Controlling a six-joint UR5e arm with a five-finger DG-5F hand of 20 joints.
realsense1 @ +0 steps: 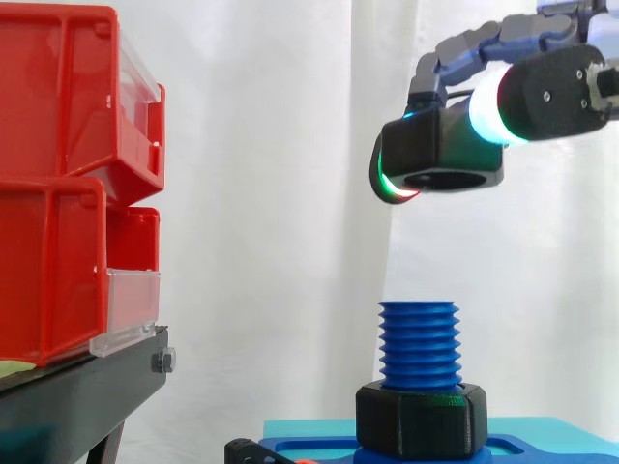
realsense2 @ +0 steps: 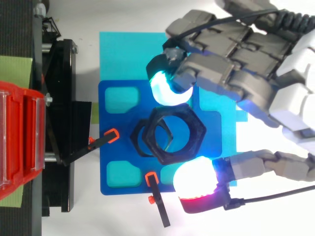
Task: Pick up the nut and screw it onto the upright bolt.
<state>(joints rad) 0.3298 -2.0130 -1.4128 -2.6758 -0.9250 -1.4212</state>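
A black hex nut (realsense1: 440, 145) (realsense2: 195, 121) hangs in the air, pinched between the glowing fingertips of my hand (realsense1: 551, 92) (realsense2: 236, 54). The hand is shut on it, with one pad on each side. Below it the blue threaded bolt (realsense1: 418, 343) stands upright in a black hex collar (realsense1: 421, 418) (realsense2: 137, 141) on a blue fixture plate (realsense1: 314, 449) (realsense2: 110, 147). A clear gap separates the nut from the bolt's top. From above, the nut sits slightly to the right of the collar.
Stacked red bins (realsense1: 58, 184) (realsense2: 17, 142) sit on a black stand (realsense1: 77, 396) (realsense2: 59, 123) to the left. A teal sheet (realsense2: 128, 54) lies under the plate. Two black clamps with orange tips (realsense2: 110, 135) (realsense2: 152, 189) hold the plate.
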